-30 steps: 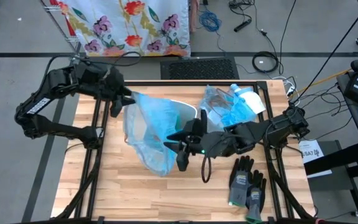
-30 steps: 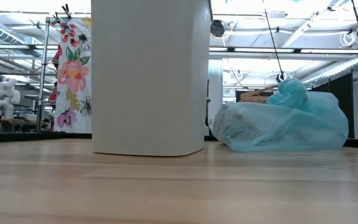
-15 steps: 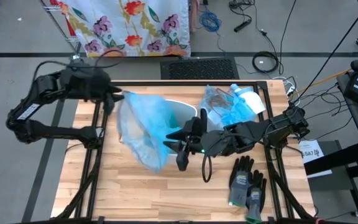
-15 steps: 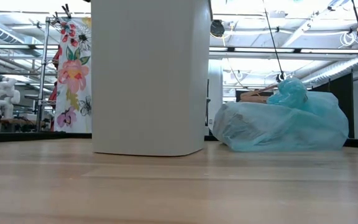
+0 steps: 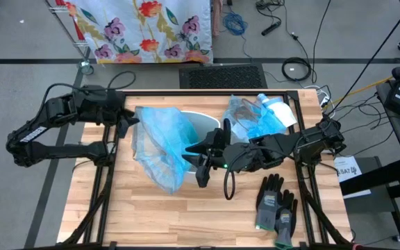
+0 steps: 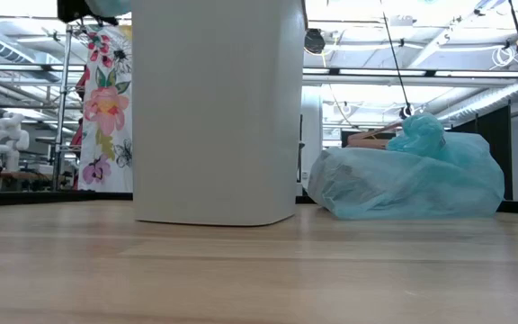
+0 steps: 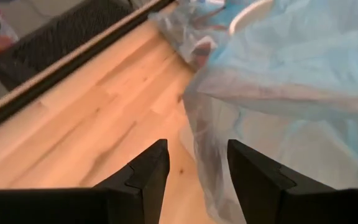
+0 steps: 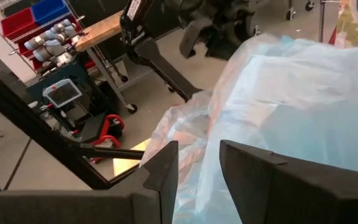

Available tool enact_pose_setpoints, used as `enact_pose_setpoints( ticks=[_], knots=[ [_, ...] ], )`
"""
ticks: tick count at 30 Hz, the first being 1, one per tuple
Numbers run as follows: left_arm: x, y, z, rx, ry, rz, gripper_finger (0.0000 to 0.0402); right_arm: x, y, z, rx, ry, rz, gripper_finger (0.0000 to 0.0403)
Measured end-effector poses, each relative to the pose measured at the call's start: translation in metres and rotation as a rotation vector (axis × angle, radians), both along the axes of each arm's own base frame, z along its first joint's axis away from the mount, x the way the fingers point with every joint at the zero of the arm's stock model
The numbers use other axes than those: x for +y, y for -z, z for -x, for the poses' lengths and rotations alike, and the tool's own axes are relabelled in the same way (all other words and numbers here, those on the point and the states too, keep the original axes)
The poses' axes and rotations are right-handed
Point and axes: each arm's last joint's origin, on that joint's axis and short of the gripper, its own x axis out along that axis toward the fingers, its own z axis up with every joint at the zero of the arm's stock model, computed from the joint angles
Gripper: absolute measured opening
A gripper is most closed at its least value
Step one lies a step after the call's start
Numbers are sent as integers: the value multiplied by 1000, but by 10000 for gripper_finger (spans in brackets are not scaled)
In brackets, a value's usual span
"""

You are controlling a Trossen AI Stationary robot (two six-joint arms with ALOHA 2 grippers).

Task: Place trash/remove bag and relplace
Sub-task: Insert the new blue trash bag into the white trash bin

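Observation:
A thin light-blue bag [image 5: 162,142] lies draped over the white bin [image 5: 210,125], which stands upright on the table [image 6: 214,108]. My left gripper [image 5: 128,123] is at the bag's left side, up by the bin's top [image 6: 84,9]. It is open, and the bag's edge [image 7: 194,134] runs between its fingers. My right gripper [image 5: 194,165] is at the bag's right side, level and pointing left. It is open, with bag film [image 8: 199,155] in the gap. No loose trash scraps show. My left gripper has the bag's left edge [image 7: 205,186] between its open fingers; whether a finger touches the film cannot be told. My right gripper has the bag's film [image 8: 197,177] between its open fingers, coming level from the table's right; whether it touches cannot be told.
A full, tied light-blue bag [image 5: 255,118] sits on the table's far right part [image 6: 407,180], with a blue-and-white packet [image 5: 278,110] beside it. A pair of grey-black gloves [image 5: 276,203] lies near the right near corner. Bare wood shows along the near edge.
My left gripper first moved toward the table's left edge, drawing the bag's left side out wider over the bin. It then came toward the near edge and down, so it now shows at the top of the low view. The bag's right side stayed put.

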Motion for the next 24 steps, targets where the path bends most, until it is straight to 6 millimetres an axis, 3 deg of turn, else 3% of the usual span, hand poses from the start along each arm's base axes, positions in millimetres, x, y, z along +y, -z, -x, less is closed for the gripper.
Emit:
enact_pose_setpoints(
  ticks=[13,16,20,24],
  knots=[
    [-3,30,1,-28,15,96,161,0,0,0,2,0,1,109],
    [-2,30,-1,-42,26,100,121,-1,0,-1,2,4,0,109],
    [-1,20,-8,-169,80,79,21,-2,1,-2,-1,6,0,105],
    [0,8,-16,-312,133,86,6,-1,-3,-5,-33,-15,61,90]
  ],
)
